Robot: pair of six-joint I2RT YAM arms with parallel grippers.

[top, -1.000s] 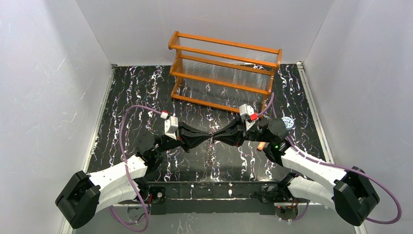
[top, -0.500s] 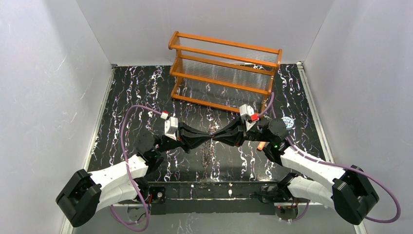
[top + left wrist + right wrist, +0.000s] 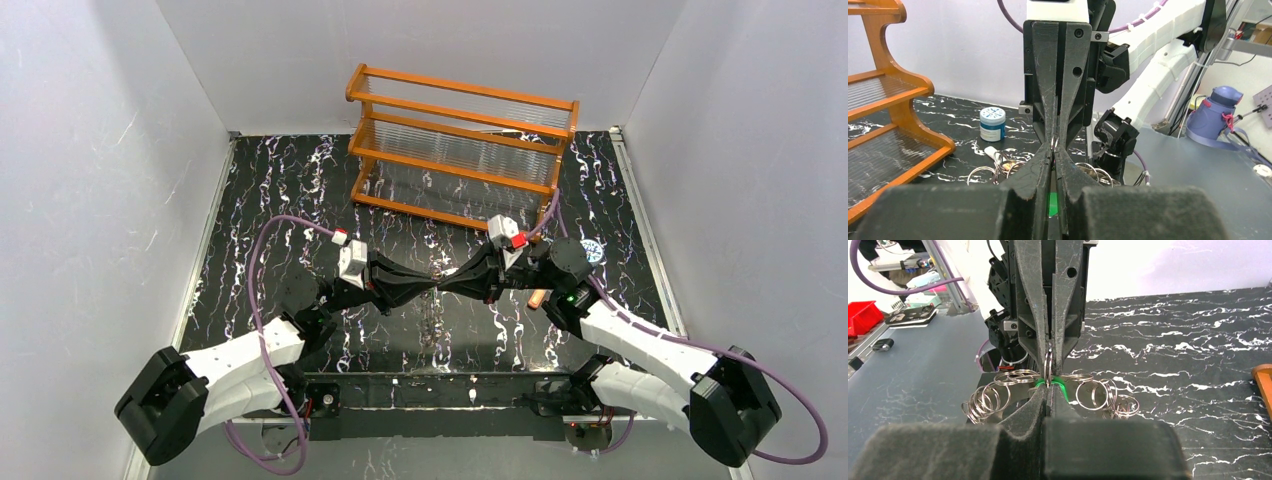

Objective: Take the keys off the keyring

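Tips of both arms meet nose to nose above the middle of the black marbled desk, so I read the pinch from the wrist cameras. In the right wrist view, the left gripper comes in from 12 o'clock with its jaws clenched on the keyring. The keyring here is a bunch of thin silver wire loops, and the one loop being gripped stands on edge between the two sets of tips. My right gripper rises from 6 o'clock, its jaws pressed tight together at the bottom of that same loop. A green key shows its plastic head on both sides of those tips, touching them. I cannot tell whether the right jaws nip the head, the wire, or both. The other loops fan out at 9 o'clock and 3 o'clock of the pinch, lower than the tips; whether they rest on the desk I cannot tell.

From overhead, a wooden rack sits at 12 o'clock of the meeting point, well apart. A small tub with a blue-and-white patterned lid stands at 3 o'clock, beyond the right wrist. A tube with an orange cap lies at 4 o'clock, just beside the right arm.
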